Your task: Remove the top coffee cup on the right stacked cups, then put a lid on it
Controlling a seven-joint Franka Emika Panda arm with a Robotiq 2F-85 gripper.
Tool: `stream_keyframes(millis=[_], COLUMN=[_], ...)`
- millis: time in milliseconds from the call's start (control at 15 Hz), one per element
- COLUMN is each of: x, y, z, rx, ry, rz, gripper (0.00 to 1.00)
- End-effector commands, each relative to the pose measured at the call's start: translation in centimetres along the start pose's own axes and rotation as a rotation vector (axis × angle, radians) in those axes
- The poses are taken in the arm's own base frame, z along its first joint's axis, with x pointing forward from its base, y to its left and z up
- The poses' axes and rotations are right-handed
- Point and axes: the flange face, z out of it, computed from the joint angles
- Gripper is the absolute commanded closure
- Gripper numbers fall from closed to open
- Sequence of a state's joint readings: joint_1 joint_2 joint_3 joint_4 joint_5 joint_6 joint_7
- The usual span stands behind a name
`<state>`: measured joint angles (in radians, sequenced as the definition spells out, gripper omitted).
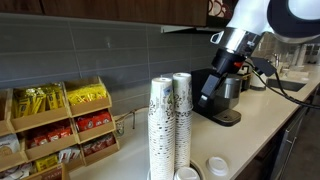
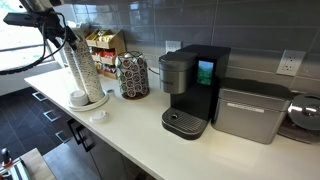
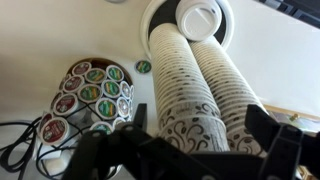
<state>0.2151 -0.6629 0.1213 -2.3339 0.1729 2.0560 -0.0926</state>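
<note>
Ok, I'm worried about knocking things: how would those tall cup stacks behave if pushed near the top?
The cup stacks are tall and narrow, so probably tip or lean easily. Nested paper cups likely feel light and crush under a hard squeeze.

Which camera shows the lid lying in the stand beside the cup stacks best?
The wrist view: the lid is seen from above, its round face plain. In both exterior views it is small and oblique: at the frame's bottom edge, or far off.
</note>
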Motion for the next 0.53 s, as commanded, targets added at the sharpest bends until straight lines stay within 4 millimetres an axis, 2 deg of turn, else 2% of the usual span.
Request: stream_keyframes(millis=[0, 467], x=[-0.31, -0.27], y=[0.09, -0.09], z=[-0.9, -0.81], rx=[0.014, 0.056], ry=[0.124, 0.269], rz=[-0.034, -0.029], gripper=[0.0, 0.0])
